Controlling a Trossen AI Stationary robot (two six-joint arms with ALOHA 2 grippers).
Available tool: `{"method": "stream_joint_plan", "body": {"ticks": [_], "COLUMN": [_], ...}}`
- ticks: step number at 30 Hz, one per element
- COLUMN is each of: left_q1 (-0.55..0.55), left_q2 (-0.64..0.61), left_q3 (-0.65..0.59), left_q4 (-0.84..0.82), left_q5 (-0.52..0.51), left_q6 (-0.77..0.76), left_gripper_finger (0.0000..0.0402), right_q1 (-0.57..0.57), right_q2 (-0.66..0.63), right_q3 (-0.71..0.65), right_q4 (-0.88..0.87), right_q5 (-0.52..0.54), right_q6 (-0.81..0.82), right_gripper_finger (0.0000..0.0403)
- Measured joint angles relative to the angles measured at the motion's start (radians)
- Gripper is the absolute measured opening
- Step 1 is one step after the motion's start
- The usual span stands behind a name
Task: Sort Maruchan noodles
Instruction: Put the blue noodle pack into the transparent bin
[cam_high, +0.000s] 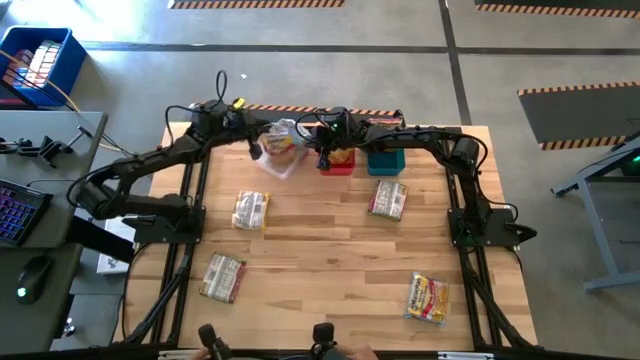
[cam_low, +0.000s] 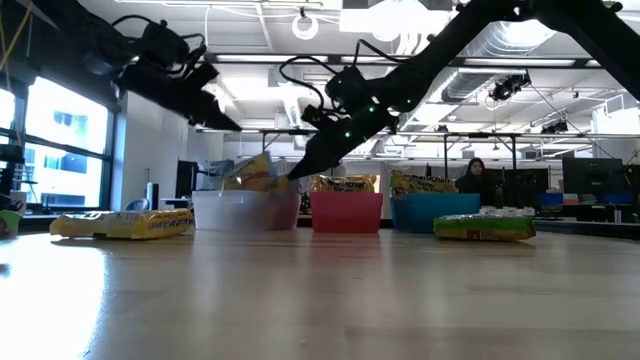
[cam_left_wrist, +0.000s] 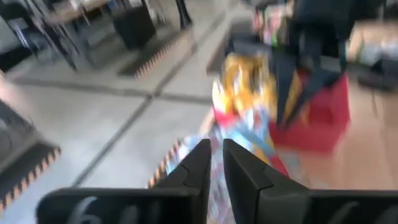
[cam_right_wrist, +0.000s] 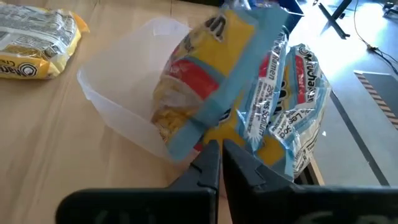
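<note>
A packet drop at the clear bin (cam_high: 281, 158) appears just finished: the left claw (cam_high: 256, 150) is seen nearly together and empty, the right claw (cam_high: 324, 160) together beside it. Four noodle packets (cam_high: 250, 210) lie unsorted on the table (cam_high: 330, 260); one must be fetched next

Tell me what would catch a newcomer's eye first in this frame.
Both grippers meet at the table's far edge: the left gripper beside the clear bin, the right gripper between it and the red bin. The clear bin is stuffed with yellow-and-blue noodle packets that stick up past its rim. Four more packets lie scattered flat on the wooden table.
</note>
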Motion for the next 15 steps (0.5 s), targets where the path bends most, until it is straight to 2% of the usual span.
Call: {"method": "stream_joint_plan", "body": {"ticks": [2,5,9,15], "left_q1": [0.007,0.005,-0.024,-0.066], "left_q2": [-0.011,-0.014,-0.014,-0.016], "left_q3": [-0.001,-0.002,-0.002,-0.002], "left_q4": [-0.090,-0.173,-0.236,-0.268], "left_q5": [-0.020,-0.110,-0.237,-0.475], "left_q6": [0.026,0.007,-0.082,-0.115], "left_gripper_finger": [0.0020,0.0003,0.0002,0.0001], "right_q1": [0.000,0.000,0.000,0.000], "right_q2": [0.000,0.000,-0.001,-0.031], "right_q3": [0.000,0.000,0.000,0.000], "right_q4": [-0.003,-0.003,-0.009,-0.084], "right_q5": [0.000,0.000,0.001,0.021], "right_q6": [0.000,0.000,0.000,0.000], "right_gripper_finger": [0.0000,0.0000,0.0000,0.0000]}}
